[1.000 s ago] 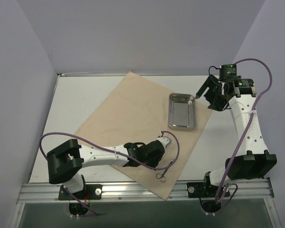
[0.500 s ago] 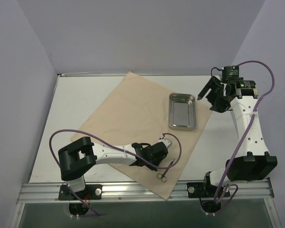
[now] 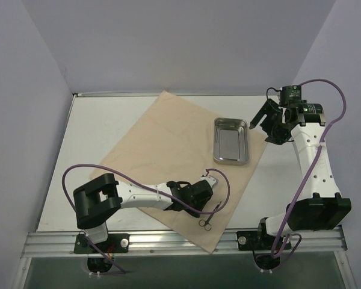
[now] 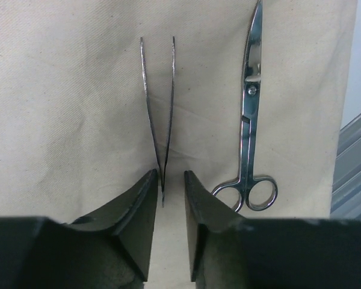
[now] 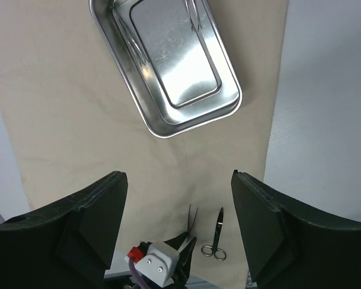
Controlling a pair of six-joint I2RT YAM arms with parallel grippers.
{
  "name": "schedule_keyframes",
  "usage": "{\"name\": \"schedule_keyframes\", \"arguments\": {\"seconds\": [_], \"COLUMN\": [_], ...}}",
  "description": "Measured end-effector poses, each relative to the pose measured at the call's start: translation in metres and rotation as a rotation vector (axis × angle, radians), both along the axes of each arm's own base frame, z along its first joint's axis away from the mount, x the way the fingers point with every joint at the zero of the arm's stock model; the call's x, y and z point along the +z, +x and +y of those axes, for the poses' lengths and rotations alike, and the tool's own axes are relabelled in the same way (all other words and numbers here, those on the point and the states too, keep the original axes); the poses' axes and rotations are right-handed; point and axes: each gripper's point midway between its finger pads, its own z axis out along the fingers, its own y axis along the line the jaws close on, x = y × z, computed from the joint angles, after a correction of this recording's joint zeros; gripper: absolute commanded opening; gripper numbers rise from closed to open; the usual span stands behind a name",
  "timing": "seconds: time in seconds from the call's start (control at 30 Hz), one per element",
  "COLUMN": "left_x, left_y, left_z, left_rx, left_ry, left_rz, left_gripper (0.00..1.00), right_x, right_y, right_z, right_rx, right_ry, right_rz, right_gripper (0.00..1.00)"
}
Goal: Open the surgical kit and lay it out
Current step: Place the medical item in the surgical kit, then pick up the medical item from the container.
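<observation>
Here, on the near corner of the wrap sheet (image 3: 162,144), the left tool (image 4: 168,180) stands slightly apart, straddling the joined end of the flat-lying tweezers (image 4: 162,180). Just right lie the scissors (image 4: 251,90), blades closed. Farther back, by the sheet's right edge, sits the steel tray (image 5: 174,60); the right tool (image 5: 177,180) hangs above, wide apart.

Table (image 3: 96,132): white, flat top | Directly on it: wrap (image 3: 162,144), one tan sheet, spread flat, turned cornerwise | Far corner near the back edge; near corner reaches over the front rail (image 3: 168,242) | Bare top shows left and right.
</observation>
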Motion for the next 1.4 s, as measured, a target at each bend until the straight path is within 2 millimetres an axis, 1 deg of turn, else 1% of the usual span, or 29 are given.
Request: {"name": "schedule_keyframes", "arguments": {"seconds": [0.13,0.23,0.3,0.33,0.4,0.43,0.53,0.57,0.6,0.7,0.73,0.77,0.8,0.87,0.9,1.0,1.03,1.07,1.13,1.2,1.27,1.4], "left_x": [0.001,0.005,0.014,0.02,0.04,0.053,0.103,0.12,0.138,0.185,0.196,0.207,0.214,0.221,0.222,0.217,0.213,0.209,0.202,0.198,0.195,0.195], "left_y": [-0.001,-0.002,0.0,0.001,0.005,0.008,0.026,0.036,0.048,0.088,0.1,0.111,0.117,0.128,0.132,0.141,0.144,0.147,0.151,0.153,0.153,0.152], "left_z": [0.007,0.018,0.025,0.028,0.032,0.035,0.049,0.055,0.062,0.084,0.091,0.099,0.104,0.113,0.116,0.126,0.129,0.133,0.138,0.141,0.142,0.145], "left_rx": [0.002,0.001,-0.002,-0.006,-0.015,-0.017,0.001,0.018,0.041,0.121,0.144,0.162,0.169,0.182,0.184,0.195,0.197,0.2,0.203,0.197,0.188,0.168], "left_ry": [0.003,0.025,0.032,0.027,-0.001,-0.024,-0.118,-0.15,-0.179,-0.243,-0.251,-0.255,-0.254,-0.248,-0.248,-0.237,-0.229,-0.217,-0.192,-0.171,-0.157,-0.139], "left_rz": [-0.004,-0.015,-0.03,-0.04,-0.068,-0.084,-0.15,-0.176,-0.199,-0.27,-0.29,-0.308,-0.32,-0.326,-0.322,-0.294,-0.281,-0.27,-0.247,-0.24,-0.235,-0.242], "left_gripper": [0.52,0.61,0.66,0.71,0.74,0.76,0.77,0.77,0.77,0.77,0.77,0.76,0.76,0.75,0.75,0.74,0.74,0.74,0.74,0.74,0.74,0.74], "right_x": [-0.002,-0.004,-0.004,-0.004,-0.006,-0.009,-0.02,-0.026,-0.032,-0.059,-0.069,-0.079,-0.088,-0.106,-0.113,-0.131,-0.136,-0.141,-0.15,-0.159,-0.169,-0.182], "right_y": [0.001,0.002,0.006,0.009,0.018,0.025,0.045,0.052,0.059,0.077,0.082,0.088,0.094,0.106,0.111,0.128,0.133,0.137,0.144,0.149,0.15,0.149], "right_z": [0.0,0.001,0.001,0.001,0.001,0.001,0.004,0.005,0.008,0.025,0.033,0.039,0.044,0.054,0.057,0.053,0.051,0.048,0.043,0.038,0.033,0.028], "right_rx": [0.001,0.003,0.004,0.005,0.012,0.019,0.036,0.041,0.052,0.108,0.128,0.146,0.158,0.185,0.188,0.174,0.165,0.155,0.138,0.124,0.113,0.108], "right_ry": [0.002,0.007,0.006,0.005,0.001,-0.002,-0.012,-0.02,-0.03,-0.067,-0.08,-0.093,-0.11,-0.142,-0.157,-0.209,-0.226,-0.247,-0.283,-0.316,-0.342,-0.384], "right_rz": [-0.001,-0.003,-0.013,-0.02,-0.032,-0.039,-0.048,-0.047,-0.043,-0.004,0.011,0.025,0.037,0.059,0.066,0.085,0.089,0.096,0.107,0.121,0.141,0.169], "right_gripper": [0.71,0.7,0.69,0.68,0.66,0.65,0.59,0.56,0.54,0.49,0.47,0.43,0.4,0.36,0.36,0.36,0.37,0.43,0.49,0.51,0.54,0.57]}}
